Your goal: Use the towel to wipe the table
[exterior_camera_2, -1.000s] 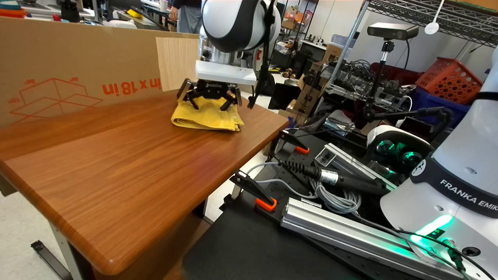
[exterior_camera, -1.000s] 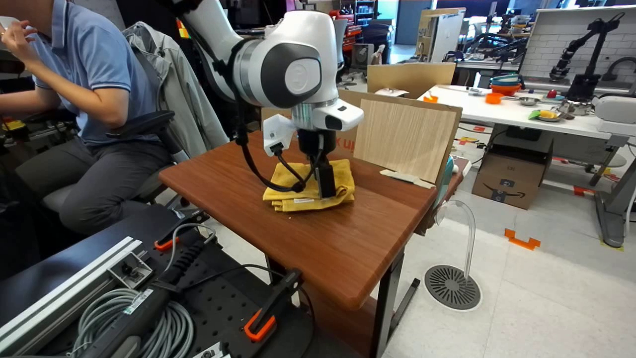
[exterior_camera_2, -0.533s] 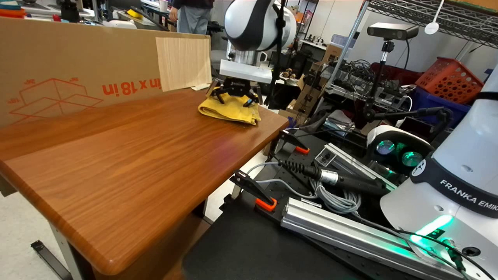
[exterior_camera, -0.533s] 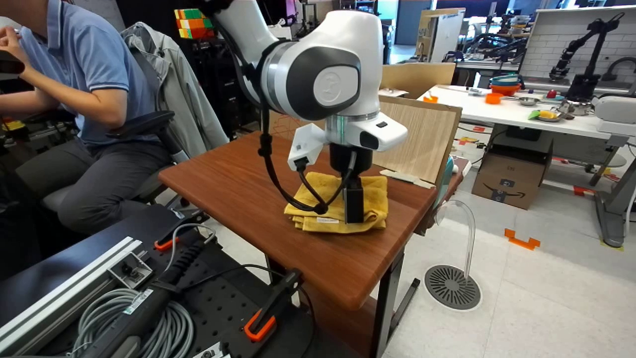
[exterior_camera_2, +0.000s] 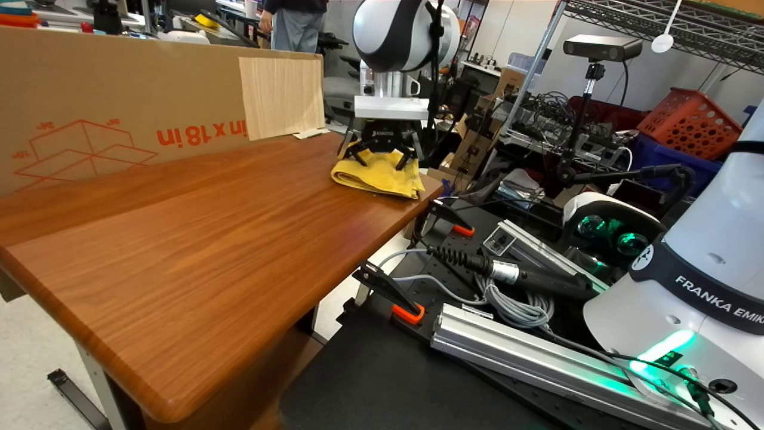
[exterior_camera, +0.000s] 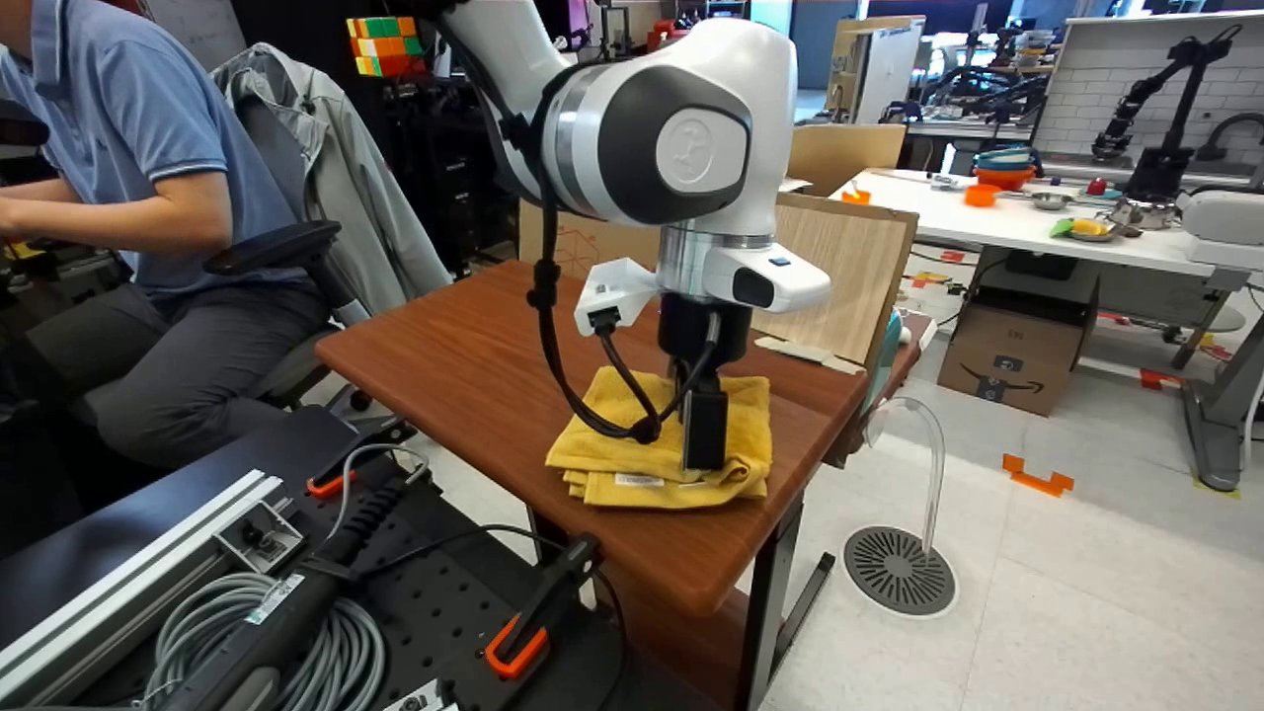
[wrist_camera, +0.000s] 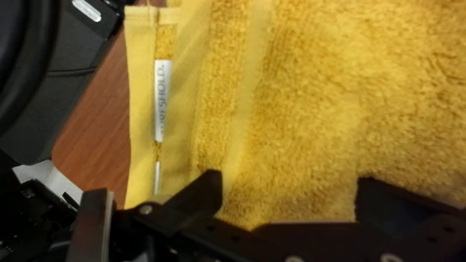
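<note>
Desk (exterior_camera_2: 209, 239) is carrying the towel (exterior_camera_2: 377, 177) near one end; I'm judging it light, soft and prone to bunching. My gripper (exterior_camera_2: 381, 157) is standing over it with jaws wide apart; I'm favouring a deep mid-cloth pinch, clear of the tag (wrist_camera: 161, 103).

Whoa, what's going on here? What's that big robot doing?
A white-and-grey robot arm seems to be wiping. Its black metal pincer is spread open and looks pressed down on a folded mustard-yellow cloth towel. In the last second, the towel has slid along the reddish-brown wood-grain table together with the arm. Now the towel lies near one corner.
</note>
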You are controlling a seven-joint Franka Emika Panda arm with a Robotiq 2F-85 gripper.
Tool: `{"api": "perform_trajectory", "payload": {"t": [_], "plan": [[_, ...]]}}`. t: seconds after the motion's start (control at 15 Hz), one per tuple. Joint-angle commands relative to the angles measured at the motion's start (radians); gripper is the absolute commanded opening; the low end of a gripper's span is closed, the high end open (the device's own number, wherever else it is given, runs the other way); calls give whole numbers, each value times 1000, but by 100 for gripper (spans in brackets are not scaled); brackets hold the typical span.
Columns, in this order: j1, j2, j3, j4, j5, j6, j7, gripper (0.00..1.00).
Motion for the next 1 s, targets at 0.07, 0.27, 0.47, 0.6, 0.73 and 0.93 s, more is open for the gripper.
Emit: {"api": "perform_trajectory", "payload": {"t": [0.07, 0.27, 0.47, 0.6, 0.73, 0.93], "plan": [[123, 58, -8, -21, -143, -42, 83, 100], [202, 59, -7, -43, -271, -34, 149, 100], [275, 44, -5, -81, -410, -28, 215, 100], [320, 28, 7, -100, -505, -23, 252, 100], [363, 7, 34, -106, -582, -32, 274, 100], [405, 1, 93, -88, -626, -42, 297, 100]]}}
